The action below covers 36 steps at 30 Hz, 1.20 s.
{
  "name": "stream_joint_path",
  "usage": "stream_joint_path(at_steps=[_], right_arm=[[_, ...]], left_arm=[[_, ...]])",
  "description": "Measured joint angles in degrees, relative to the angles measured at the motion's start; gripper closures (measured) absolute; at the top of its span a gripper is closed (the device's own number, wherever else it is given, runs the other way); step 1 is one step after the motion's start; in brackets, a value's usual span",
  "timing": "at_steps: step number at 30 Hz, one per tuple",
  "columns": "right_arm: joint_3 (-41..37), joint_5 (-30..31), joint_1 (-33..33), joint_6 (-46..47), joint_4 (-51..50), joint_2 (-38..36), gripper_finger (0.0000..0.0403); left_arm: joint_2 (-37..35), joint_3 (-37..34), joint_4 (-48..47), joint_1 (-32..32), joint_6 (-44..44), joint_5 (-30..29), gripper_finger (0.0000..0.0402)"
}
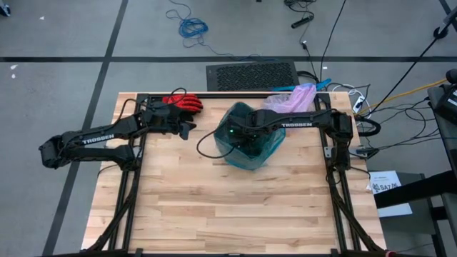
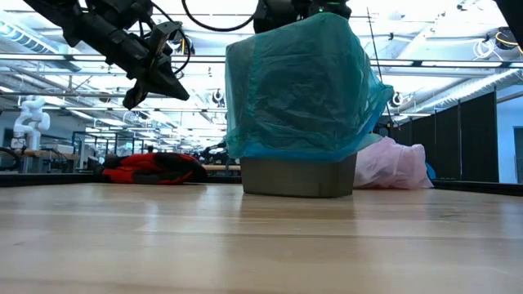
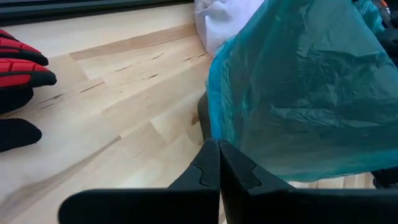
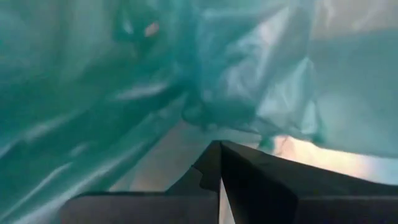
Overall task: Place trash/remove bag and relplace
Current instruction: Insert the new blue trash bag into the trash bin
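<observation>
A grey bin (image 2: 298, 175) stands mid-table on its base, with a teal-green plastic bag (image 1: 250, 146) draped over its rim and hanging down its sides. The pale pink bag (image 1: 293, 98) lies crumpled on the table behind the bin, toward the far right. My right gripper (image 4: 219, 146) is shut and points steeply down into the teal bag's hollow. My left gripper (image 3: 219, 146) hangs shut in the air left of the bin, near a red glove (image 1: 184, 102). The trash is out of view. My right gripper is down inside the teal bag from above, with folds of the plastic (image 4: 208, 115) right at its shut fingertips. Whether the tips touch the plastic cannot be told.
The red glove (image 2: 151, 169) lies at the far left edge. Bare wood (image 1: 235, 207) takes up the table's near half. A black mat (image 1: 251, 73) and cables (image 1: 364, 107) lie on the floor beyond the far and right edges.
</observation>
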Motion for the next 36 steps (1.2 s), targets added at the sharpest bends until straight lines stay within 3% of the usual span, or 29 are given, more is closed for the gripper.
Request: stream_joint_path(at_steps=[10, 20, 28, 36], right_arm=[[-1.9, -1.7, 0.0, 0.4, 1.5, 0.0, 0.0403], [13.1, -1.6, 0.0, 5.5, -7.4, 0.0, 0.0403], [23.8, -7.1, 0.2, 18.0, -21.1, 0.0, 0.0403], [24.8, -10.2, 0.9, 26.0, -31.3, -0.1, 0.0403]], left_arm=[[0.0, 0.0, 0.0, 0.0, 0.0, 0.0, 0.0402], [0.0, 0.0, 0.0, 0.0, -0.1, 0.0, 0.0402], [0.0, 0.0, -0.1, 0.0, -0.1, 0.0, 0.0402], [0.0, 0.0, -0.2, 0.0, -0.1, 0.0, 0.0402]])
